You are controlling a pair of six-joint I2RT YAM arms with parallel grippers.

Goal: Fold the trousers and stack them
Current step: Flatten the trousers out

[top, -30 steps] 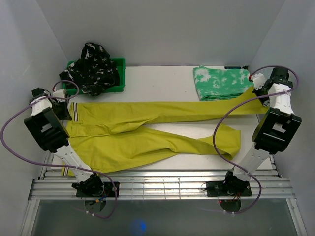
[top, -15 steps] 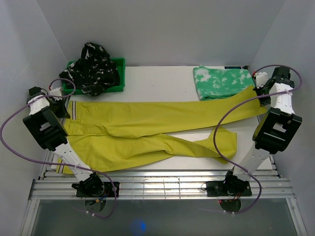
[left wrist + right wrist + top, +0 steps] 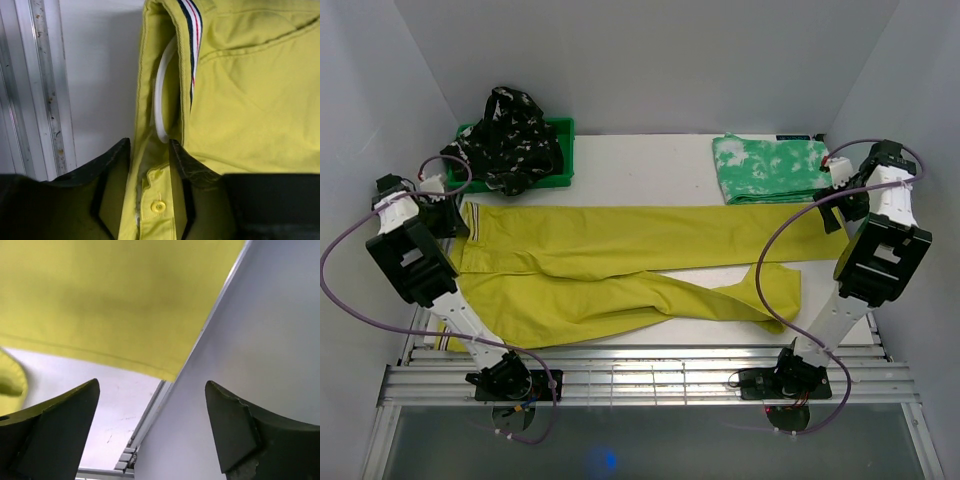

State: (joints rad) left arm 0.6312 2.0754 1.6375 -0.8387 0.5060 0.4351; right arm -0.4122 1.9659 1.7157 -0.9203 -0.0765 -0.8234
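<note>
right claw (image 3: 150,390) spread, empty. can't tell if left claw (image 3: 148,150) pinches yellow trousers (image 3: 240,100); lifting could rumple them.

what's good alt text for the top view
Yellow trousers lie spread across a white table, left arm at the waistband, right arm at a leg end. Folded green-and-white pair back right; black pair in a green bin back left.

Mustard trousers (image 3: 620,225); grn/wht mottled pair (image 3: 770,168); blk/wht pair (image 3: 507,135)
</note>
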